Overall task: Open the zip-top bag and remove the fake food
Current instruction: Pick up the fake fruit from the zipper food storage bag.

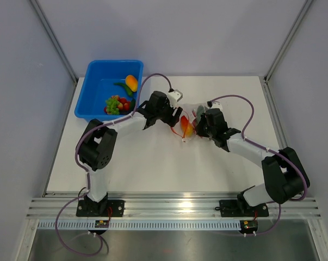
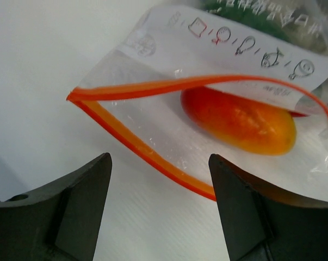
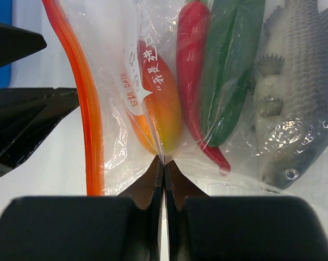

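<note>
The zip-top bag (image 1: pixel 186 126) lies mid-frame on the counter (image 1: pixel 153 163) in the top view, between the two arms. In the left wrist view, its gaping orange-edged mouth lies just beyond the left end effector (image 2: pixel 159 163), whose fingers stand wide apart, gripping nothing. The right end effector (image 3: pixel 164 163) is pressed together, pinching the bag's clear film. The fake food (image 3: pixel 294 98) lies inside the bag, just above it in frame.
</note>
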Controlling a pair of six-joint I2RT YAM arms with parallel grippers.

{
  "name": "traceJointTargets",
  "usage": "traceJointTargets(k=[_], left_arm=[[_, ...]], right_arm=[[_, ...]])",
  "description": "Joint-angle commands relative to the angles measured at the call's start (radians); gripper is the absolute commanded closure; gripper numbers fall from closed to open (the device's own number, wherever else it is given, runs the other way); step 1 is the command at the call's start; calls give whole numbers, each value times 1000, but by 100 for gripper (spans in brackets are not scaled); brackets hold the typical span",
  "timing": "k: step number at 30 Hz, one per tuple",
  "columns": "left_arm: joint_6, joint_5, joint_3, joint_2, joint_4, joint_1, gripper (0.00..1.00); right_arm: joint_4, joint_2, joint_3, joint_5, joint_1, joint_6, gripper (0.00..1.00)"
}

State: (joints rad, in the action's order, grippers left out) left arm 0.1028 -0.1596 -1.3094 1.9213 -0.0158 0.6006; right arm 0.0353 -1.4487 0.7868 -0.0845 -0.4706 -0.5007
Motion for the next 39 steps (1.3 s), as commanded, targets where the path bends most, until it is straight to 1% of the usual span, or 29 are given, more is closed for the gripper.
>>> traceJointTargets(k=[1,6,8,10,13,16,18,20,23,24,26,30,33,39], left_arm=[[-84,-57,-74,36,-12,5,24],[-178,-72,-90,39,-7,10,20],[-212,-60,-105,41,-36,13,20],[-248,-102,-114,50,-52,14,20],[-316,-109,-125,67,-61,22,21],[-382,-29,-126,71,-56,36,21],[-403,-44,-119,79,-41,39,21],[-410,-54,-120,93,-33,44,22],[-400,-40,-125,110,-30,44,23],[-397,-34,-123,111,-27,44,23],[-393,-23,-116,113,-9,44,23],[-388,2,-96,102,10,44,23],[-382,0,-67,81,62,44,24],[-367,3,-21,59,125,44,23]], right_arm=[[48,4,15,-4,-11,11,93],[49,-7,22,-8,-10,8,93],[54,-7,20,-6,-10,8,92],[61,-9,15,-6,-11,4,92],[74,-15,14,0,-10,-1,92],[78,-21,17,6,-11,-6,92],[78,-22,20,9,-10,-6,92],[75,-29,22,9,-10,-4,89],[63,-24,23,-12,-10,-7,79],[58,-18,23,-20,-10,-7,74],[54,-9,23,-40,-10,-6,71],[40,-6,45,-81,-10,-1,69],[35,-22,75,-107,-10,4,68],[-20,-120,207,-161,-10,11,72]])
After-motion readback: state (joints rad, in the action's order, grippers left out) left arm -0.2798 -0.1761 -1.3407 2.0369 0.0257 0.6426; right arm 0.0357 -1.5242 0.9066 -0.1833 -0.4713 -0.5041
